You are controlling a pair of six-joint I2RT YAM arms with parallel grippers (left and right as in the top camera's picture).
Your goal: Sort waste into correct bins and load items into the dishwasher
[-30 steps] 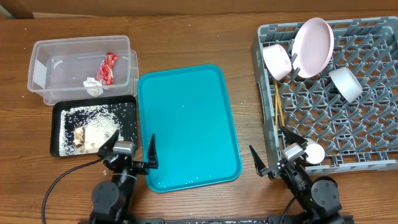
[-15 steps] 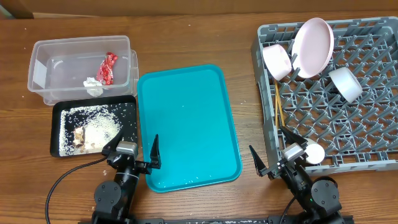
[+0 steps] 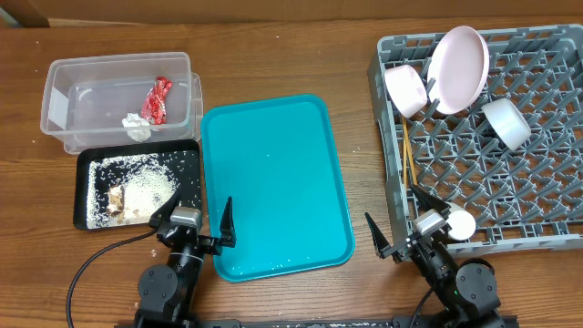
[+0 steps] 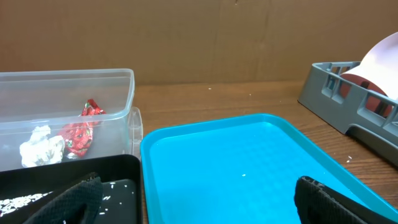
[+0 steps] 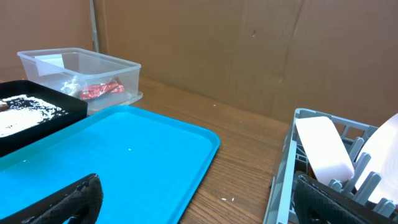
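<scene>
The clear tub (image 3: 68,137) holds the red wrapper (image 3: 157,98) and the crumpled napkin (image 3: 137,126). Just in front of it, the black tray (image 3: 86,164) carries rice with brown scraps (image 3: 137,187). In the grey dish rack (image 3: 510,187) a pale plate (image 3: 458,68) stands on edge between two white bowls (image 3: 405,89) (image 3: 506,121). A cup (image 3: 461,225) lies at the rack's near edge and chopsticks (image 3: 407,164) along its left side. My left gripper (image 3: 195,214) is open over the teal tray's near left corner. My right gripper (image 3: 392,210) is open beside the rack's near left corner. Both are empty.
The large teal tray (image 3: 273,182) lies between the bins and the rack, bare but for a few specks. Brown cardboard walls the far side in both wrist views. A black cable (image 3: 91,264) runs off the left arm at the near edge.
My left gripper shifted slightly to the right a second ago and has held still since. Nothing else has moved.
</scene>
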